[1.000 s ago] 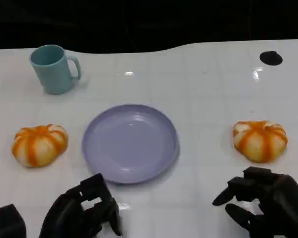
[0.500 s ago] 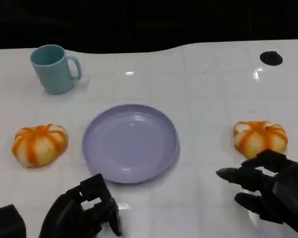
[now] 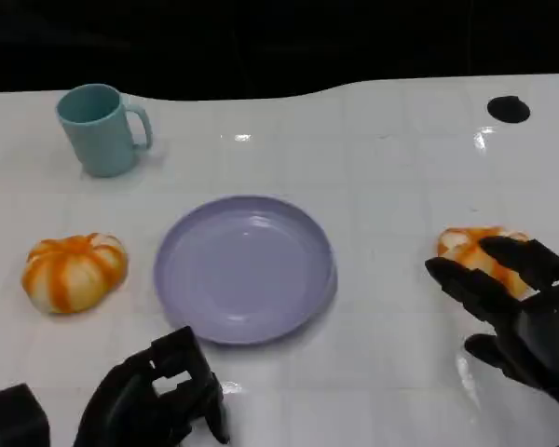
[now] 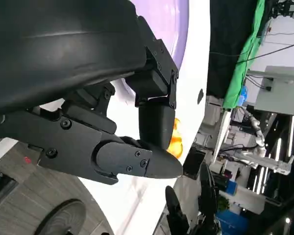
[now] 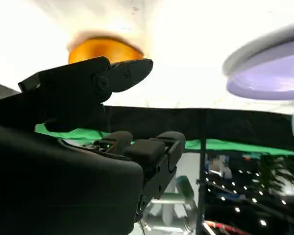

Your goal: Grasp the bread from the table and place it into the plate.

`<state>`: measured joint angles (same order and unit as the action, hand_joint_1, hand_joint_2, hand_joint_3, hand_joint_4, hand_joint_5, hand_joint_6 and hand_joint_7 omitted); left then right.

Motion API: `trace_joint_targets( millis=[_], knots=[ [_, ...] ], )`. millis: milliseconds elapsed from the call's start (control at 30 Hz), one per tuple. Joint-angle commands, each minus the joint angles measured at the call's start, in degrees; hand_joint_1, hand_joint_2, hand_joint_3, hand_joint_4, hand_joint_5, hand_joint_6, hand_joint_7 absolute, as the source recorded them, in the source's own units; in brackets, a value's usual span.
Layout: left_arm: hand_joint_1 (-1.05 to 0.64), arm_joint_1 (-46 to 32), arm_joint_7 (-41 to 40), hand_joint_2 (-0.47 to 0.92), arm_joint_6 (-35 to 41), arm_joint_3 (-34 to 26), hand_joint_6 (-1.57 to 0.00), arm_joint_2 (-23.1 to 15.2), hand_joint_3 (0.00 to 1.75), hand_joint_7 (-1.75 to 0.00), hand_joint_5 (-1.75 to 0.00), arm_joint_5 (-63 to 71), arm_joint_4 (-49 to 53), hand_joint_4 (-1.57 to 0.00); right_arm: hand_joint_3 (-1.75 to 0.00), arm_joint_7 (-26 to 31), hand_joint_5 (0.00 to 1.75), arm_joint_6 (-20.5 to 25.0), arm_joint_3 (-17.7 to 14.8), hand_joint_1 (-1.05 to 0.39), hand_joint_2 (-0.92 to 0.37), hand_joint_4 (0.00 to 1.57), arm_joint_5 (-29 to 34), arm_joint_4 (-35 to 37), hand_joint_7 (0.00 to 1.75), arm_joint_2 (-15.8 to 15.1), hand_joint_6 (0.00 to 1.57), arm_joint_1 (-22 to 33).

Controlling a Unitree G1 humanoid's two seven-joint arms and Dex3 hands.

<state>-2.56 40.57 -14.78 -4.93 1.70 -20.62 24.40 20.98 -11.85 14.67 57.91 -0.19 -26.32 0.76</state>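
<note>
Your right hand (image 3: 512,307) sits at the lower right of the head view with its fingers (image 3: 461,279) spread wide and holding nothing. The fingers reach over the near side of the right bread (image 3: 466,244), covering part of it. Whether they touch it, you cannot tell from this view. In the right wrist view, the hand (image 5: 122,112) shows a thumb apart from the other fingers, and the bread (image 5: 104,49) lies blurred just beyond the thumb tip, outside the grasp.

The right bread lies on the table (image 3: 382,177), well apart from the plate (image 3: 245,268), which lies at the centre and carries nothing. In the right wrist view, the plate (image 5: 269,73) rim shows at the far edge.

Your left hand (image 3: 154,396) rests low at the near left edge, fingers curled in and holding nothing. In the left wrist view, the hand (image 4: 132,147) fills most of the frame, fingers drawn together, with the plate (image 4: 174,19) rim beyond it and a small patch of orange bread (image 4: 175,139) visible past the fingers.

A second bread (image 3: 73,270) lies on the table to the left of the plate, close to it but not touching. A teal mug (image 3: 101,128) stands upright at the far left, handle toward the plate side. A black dot (image 3: 508,109) marks the table at the far right. The black block (image 3: 14,417) at the near left corner is part of your left arm.
</note>
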Motion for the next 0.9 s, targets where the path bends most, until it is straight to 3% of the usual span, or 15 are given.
trace_joint_targets(
  millis=[33,433,900],
  knots=[
    [-0.64,0.75,0.37,0.92,-0.37,-0.23,-0.70,-0.87,0.20,-1.56,-1.75,-0.33,0.65,-0.80,-0.01,-3.80,0.33,3.71,-0.09,-0.46,-0.91,0.02,1.48,-1.93,0.00,-0.96,0.27,-0.32],
    [-0.65,0.64,-0.07,0.92,-0.74,-0.29,-0.70,-0.64,0.22,-1.57,-1.75,-0.16,0.69,-0.80,0.00,-8.52,0.31,10.63,0.94,-0.52,-0.91,0.00,4.89,1.81,0.01,-1.34,0.23,-5.44],
    [-0.64,0.27,-0.38,0.92,-0.33,-0.25,-0.70,-0.52,0.21,-1.57,-1.75,-0.18,0.13,-0.80,0.00,-6.70,0.38,11.04,5.49,-0.56,-0.89,0.03,4.59,16.02,0.01,-0.69,0.26,-14.57]
  ],
)
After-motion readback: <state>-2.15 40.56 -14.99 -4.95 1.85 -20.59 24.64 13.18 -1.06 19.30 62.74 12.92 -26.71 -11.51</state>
